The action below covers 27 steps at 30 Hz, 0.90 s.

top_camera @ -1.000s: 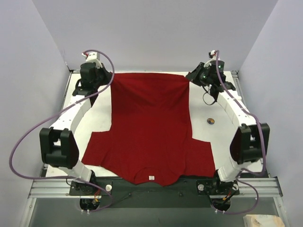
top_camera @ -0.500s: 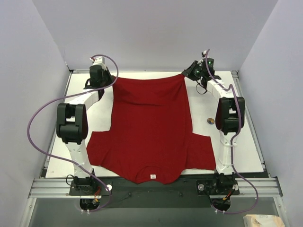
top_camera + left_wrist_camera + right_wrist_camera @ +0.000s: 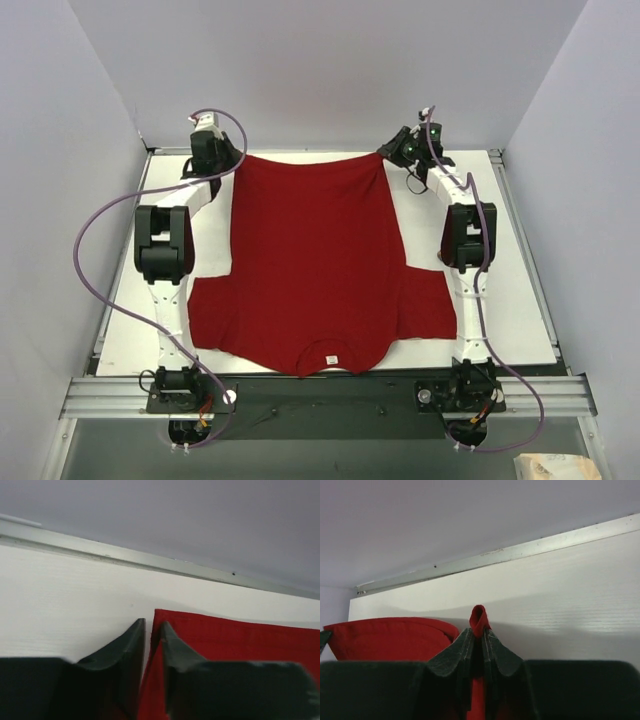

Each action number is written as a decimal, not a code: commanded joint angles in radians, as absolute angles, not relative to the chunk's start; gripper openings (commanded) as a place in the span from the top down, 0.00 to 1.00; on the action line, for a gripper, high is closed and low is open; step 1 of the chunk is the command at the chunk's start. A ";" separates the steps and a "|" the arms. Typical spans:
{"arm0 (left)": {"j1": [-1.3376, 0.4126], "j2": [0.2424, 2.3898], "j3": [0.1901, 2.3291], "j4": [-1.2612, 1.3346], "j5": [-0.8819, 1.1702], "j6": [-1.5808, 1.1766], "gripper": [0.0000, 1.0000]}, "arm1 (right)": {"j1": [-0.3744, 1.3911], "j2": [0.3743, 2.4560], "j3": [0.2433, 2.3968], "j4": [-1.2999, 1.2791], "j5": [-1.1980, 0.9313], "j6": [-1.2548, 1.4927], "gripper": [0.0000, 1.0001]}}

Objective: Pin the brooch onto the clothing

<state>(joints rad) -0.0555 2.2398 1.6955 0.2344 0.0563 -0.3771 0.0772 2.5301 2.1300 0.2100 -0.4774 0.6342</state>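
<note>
from above, the red shirt (image 3: pixel 315 250) lies face up on the white table (image 3: pixel 505 300), its collar and small white label (image 3: pixel 332 360) at the near edge and its hem at the far edge. the left gripper (image 3: pixel 233 165) sits at the far left hem corner and the right gripper (image 3: pixel 389 155) at the far right one, both arms stretched far out. the brooch shows nowhere in this view; it may lie under the right arm, but i cannot tell. in the left wrist view the two dark fingers stand almost together with the hem corner running down between them, so that claw reads as pinched on the cloth, the rest of the hem flat just beside it. in the right wrist view the fingers are clamped on a small red fold that pokes up above their tips, with the hem bunched a little to the left. the step looks like spreading the shirt flat before the brooch is fetched. to do it well, draw both corners away evenly and low, so the right side's bunching pulls out, then lower and let go of both together, so the cloth does not spring back into wrinkles.
</note>
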 commanded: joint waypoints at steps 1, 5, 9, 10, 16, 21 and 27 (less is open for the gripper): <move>-0.026 2.293 1.821 0.241 0.064 -0.422 0.53 | 0.064 2.533 2.212 0.245 -0.497 0.647 0.56; -0.009 2.264 1.829 0.210 0.101 -0.459 0.05 | 0.040 2.409 2.108 0.284 -0.508 0.660 0.06; -0.009 2.145 1.777 0.153 0.135 -0.466 0.03 | 0.040 2.234 1.901 0.302 -0.472 0.624 0.00; -0.009 2.116 1.754 0.156 0.149 -0.480 0.03 | 0.040 2.203 1.876 0.301 -0.476 0.623 0.00; -0.023 1.838 1.452 0.204 0.192 -0.575 0.03 | 0.044 1.935 1.599 0.252 -0.457 0.604 0.00; -0.061 1.604 1.235 0.178 0.218 -0.610 0.03 | 0.063 1.714 1.410 0.134 -0.404 0.555 0.00; -0.106 1.399 1.017 0.094 0.288 -0.595 0.03 | 0.094 1.447 1.106 0.062 -0.321 0.515 0.00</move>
<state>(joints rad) -0.0868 1.4937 1.1164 0.1616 0.2268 -0.5941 0.0753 1.5757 1.2625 0.1528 -0.4072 0.5686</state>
